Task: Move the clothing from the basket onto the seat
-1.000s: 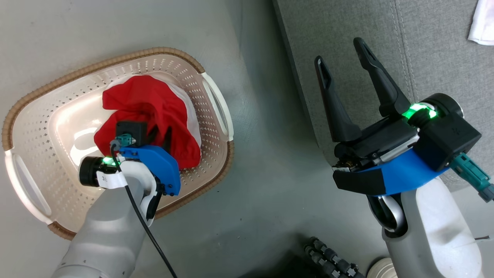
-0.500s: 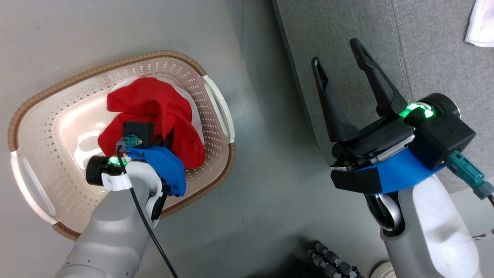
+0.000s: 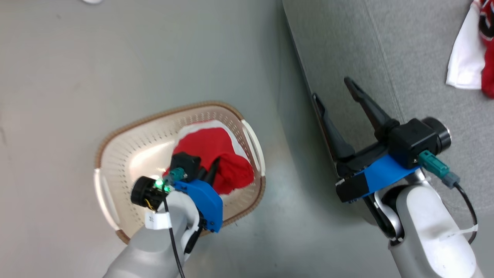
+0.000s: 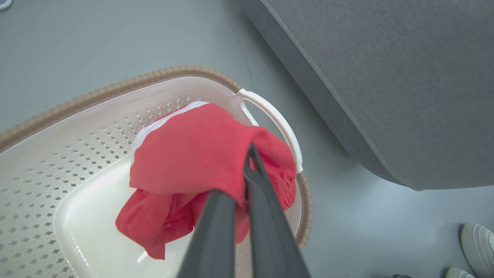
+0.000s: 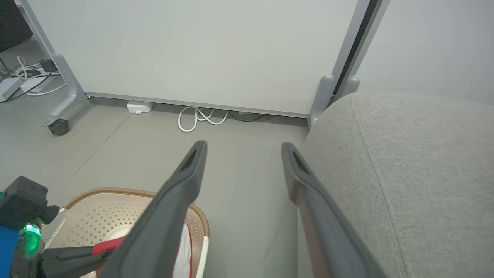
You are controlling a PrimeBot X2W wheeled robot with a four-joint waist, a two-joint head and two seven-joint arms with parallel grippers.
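- Clothing (image 4: 185,154) lies bunched in the basket (image 4: 115,90), on its 3 o'clock side, close to the white handle (image 4: 270,112).
- The left gripper (image 4: 251,150) has its fingers pressed together, pinching a fold of the red cloth.
- The pinch is on a small fold, so I think the cloth may slip out when it goes up.
- A loose end hangs low and may catch the handle and drag the basket.
- The seat (image 3: 347,38) is at 2 o'clock; a drop on the way lands on the floor (image 3: 115,58).
- The right gripper (image 3: 332,89) has its fingers spread wide, holding nothing.
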